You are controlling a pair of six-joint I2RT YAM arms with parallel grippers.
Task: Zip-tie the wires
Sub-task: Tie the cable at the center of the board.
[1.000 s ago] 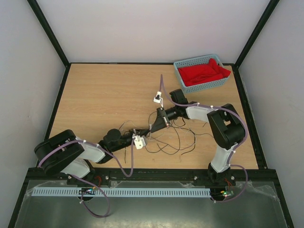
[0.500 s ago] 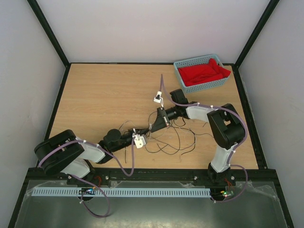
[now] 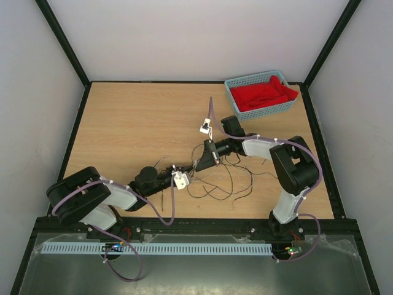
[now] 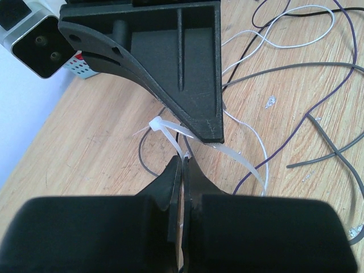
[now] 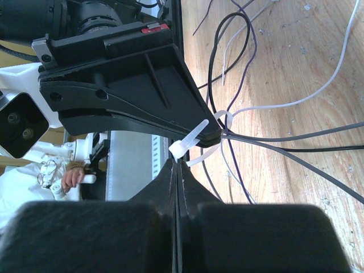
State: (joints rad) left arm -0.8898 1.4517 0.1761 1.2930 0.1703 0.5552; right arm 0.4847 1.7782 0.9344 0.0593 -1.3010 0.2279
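Note:
The wires (image 3: 227,181) lie as thin dark loops on the wooden table between the two arms. Both grippers meet at the bundle's left end. In the left wrist view, my left gripper (image 4: 183,162) is shut on the pale zip tie (image 4: 242,161), which loops around grey, purple and white wires (image 4: 296,68). The right gripper's black finger (image 4: 170,68) crosses just above it. In the right wrist view, my right gripper (image 5: 177,163) has its jaws together, pinching the zip tie (image 5: 187,145) just below its head, where the wires (image 5: 273,141) gather. From above, the left gripper (image 3: 190,172) and right gripper (image 3: 198,165) nearly touch.
A blue basket (image 3: 232,92) holding a red cloth (image 3: 264,93) stands at the table's back right corner. Lilac robot cables (image 3: 164,212) hang along both arms. Black frame posts border the table's edges.
Hardly anything: both grippers stay pinched together at the bundle. The left wrist and the right arm's elbow have each shifted very slightly.

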